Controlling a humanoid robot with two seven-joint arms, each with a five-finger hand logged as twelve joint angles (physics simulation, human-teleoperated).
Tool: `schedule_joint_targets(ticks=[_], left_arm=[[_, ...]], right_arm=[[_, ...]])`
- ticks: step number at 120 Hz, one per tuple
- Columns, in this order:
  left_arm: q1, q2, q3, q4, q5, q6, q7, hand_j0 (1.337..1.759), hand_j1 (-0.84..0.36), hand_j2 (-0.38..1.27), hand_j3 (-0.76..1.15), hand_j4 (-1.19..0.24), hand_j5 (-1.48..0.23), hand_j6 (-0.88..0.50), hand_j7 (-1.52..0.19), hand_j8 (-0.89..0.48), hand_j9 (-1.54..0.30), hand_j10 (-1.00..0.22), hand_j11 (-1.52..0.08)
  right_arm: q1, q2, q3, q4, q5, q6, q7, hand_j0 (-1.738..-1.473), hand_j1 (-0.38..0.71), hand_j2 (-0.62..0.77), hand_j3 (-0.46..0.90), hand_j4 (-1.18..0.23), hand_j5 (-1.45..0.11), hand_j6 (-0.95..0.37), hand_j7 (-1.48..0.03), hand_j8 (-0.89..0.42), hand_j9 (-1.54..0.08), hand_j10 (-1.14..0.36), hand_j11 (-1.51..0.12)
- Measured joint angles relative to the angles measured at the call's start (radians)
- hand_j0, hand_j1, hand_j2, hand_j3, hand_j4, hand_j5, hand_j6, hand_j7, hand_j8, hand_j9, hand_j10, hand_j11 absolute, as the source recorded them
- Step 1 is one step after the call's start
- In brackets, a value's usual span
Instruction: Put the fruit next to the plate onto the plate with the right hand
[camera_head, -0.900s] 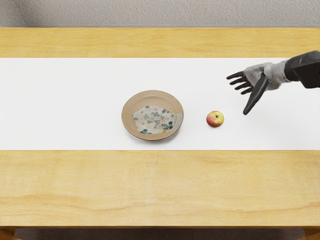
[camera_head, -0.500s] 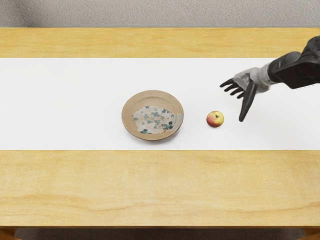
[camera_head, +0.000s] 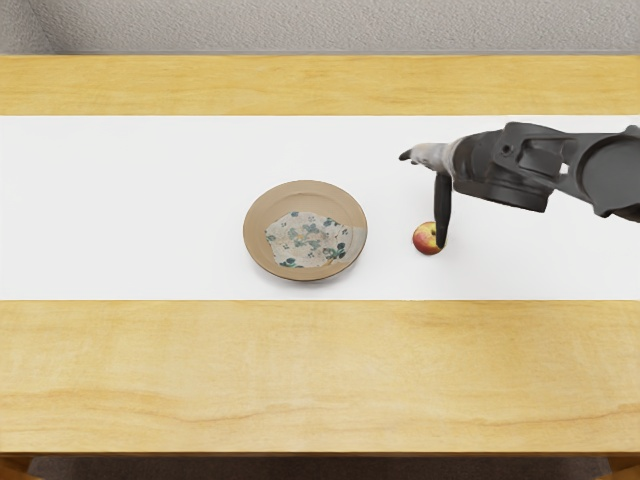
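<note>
The apple lies on the table at 3 o'clock of the plate, and since the right hand hovers over it with fingers spread and gripping nothing, a glancing touch could roll it away.

We counted one apple, one plate, one white runner, one wooden table and one hand, the right hand.
</note>
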Motion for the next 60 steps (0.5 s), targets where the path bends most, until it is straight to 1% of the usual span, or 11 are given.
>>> schedule_joint_targets(ticks=[7,16,38,60], left_arm=[[0.001,0.0,0.0,0.0,0.0,0.0,0.0,1.658,0.35,0.0,0.0,0.0,0.0,0.0,0.0,0.0,0.0,0.0,0.0],[0.0,0.0,0.0,0.0,0.0,0.0,0.0,1.658,0.35,0.0,0.0,0.0,0.0,0.0,0.0,0.0,0.0,0.0,0.0],[0.001,0.0,0.0,0.0,0.0,0.0,0.0,1.658,0.35,0.0,0.0,0.0,0.0,0.0,0.0,0.0,0.0,0.0,0.0],[0.001,0.0,0.0,0.0,0.0,0.0,0.0,1.658,0.35,0.0,0.0,0.0,0.0,0.0,0.0,0.0,0.0,0.0,0.0]], right_arm=[[-0.002,-0.007,-0.018,0.045,-0.006,-0.052,-0.003,-1.658,-0.33,0.0,0.0,-0.02,-0.02,-0.02,-0.02,-0.02,-0.02,-0.02,-0.02],[-0.002,-0.003,-0.048,0.077,-0.011,-0.105,-0.004,-1.658,-0.33,0.0,0.0,-0.02,-0.03,-0.02,-0.02,-0.02,-0.03,-0.02,-0.03],[-0.005,0.021,-0.112,0.108,-0.014,-0.197,-0.006,-1.658,-0.32,0.0,0.0,-0.02,-0.03,-0.02,-0.03,-0.02,-0.03,-0.02,-0.03],[-0.015,0.02,-0.155,0.146,-0.014,-0.259,-0.006,-1.658,-0.32,0.0,0.0,-0.02,-0.03,-0.03,-0.03,-0.02,-0.03,-0.02,-0.03]])
